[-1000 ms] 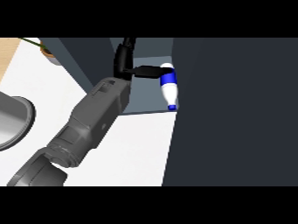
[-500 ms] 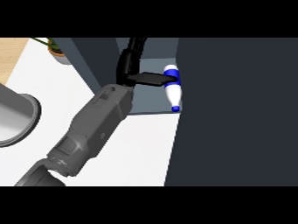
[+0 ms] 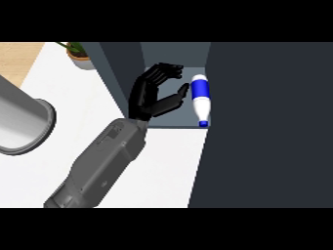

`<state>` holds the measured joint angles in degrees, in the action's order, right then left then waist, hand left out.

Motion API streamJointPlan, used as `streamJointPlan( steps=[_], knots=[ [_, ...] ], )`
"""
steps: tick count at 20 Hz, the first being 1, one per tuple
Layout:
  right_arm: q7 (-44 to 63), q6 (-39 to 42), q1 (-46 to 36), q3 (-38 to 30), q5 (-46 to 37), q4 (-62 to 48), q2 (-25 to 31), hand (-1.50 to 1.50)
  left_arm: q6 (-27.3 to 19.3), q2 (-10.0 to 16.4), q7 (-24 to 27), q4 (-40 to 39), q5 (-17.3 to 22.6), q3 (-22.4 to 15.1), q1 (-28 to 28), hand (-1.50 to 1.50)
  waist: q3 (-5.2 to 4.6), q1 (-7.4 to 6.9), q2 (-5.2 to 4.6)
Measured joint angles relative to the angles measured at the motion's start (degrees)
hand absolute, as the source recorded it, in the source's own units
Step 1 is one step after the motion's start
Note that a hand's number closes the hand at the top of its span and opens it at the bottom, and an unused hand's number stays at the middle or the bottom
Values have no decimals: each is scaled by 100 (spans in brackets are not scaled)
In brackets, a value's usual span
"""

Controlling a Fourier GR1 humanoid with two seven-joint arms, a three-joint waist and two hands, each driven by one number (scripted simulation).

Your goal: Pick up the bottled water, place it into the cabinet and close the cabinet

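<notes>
Setting: domestic kitchen, seen steeply from above.

Evidence:
- white tabletop (image 3: 68,93), broad and plain
- dark grey cabinet (image 3: 270,122) at the middle of the tabletop's far side, one compartment open
- bottled water (image 3: 200,95), blue and white with a blue cap, lying on its side inside that compartment, close to the right wall
- small potted plant (image 3: 79,54) at the tabletop's far edge, just left of the cabinet
- light wooden floor (image 3: 7,56) beyond the tabletop's left edge
- large grey cylinder (image 3: 10,117) with a flanged rim at the left, kind not identifiable
</notes>
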<state>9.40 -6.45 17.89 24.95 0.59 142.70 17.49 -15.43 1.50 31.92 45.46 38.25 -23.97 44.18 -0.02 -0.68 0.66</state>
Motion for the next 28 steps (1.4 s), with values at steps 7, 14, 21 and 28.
streamJointPlan(
  steps=[7,14,21,28],
  knots=[
    [236,414,-138,182,-62,-18,583,150,-144,515,-375,1665,-162,-424,-1395,150,-1,-72,12],
    [873,486,-313,999,-83,-10,524,150,-249,1279,-491,3446,-321,-598,-2917,150,-3,-39,-11],
    [1771,218,-1172,1671,-357,-212,-156,150,-235,1824,-523,4636,-432,-493,-3985,150,-5,-20,-33],
    [2474,7,-2098,2521,-1006,-786,-1098,150,61,2296,-452,5287,-217,-45,-4778,150,-9,-31,-37]
  ],
)
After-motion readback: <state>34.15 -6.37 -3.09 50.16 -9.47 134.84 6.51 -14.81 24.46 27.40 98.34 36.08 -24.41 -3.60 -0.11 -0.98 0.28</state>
